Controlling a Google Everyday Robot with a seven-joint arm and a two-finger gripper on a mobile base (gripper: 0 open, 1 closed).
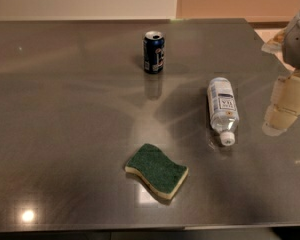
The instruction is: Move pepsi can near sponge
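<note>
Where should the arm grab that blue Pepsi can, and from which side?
Probably around the middle of the pepsi can, on its straight wall, coming in level from the right, where the pincer hangs at the right edge of the table. The can stands upright with open space around it; the lying plastic bottle is the only thing near that path.

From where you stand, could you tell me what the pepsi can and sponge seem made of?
The pepsi can looks like thin metal: silver top, glossy printed blue wall. The sponge seems soft foam: pale yellow base under a matte, dark green scrub layer. The hand, at the right edge and apart from both, looks like pale matte plastic, though that is uncertain.
</note>
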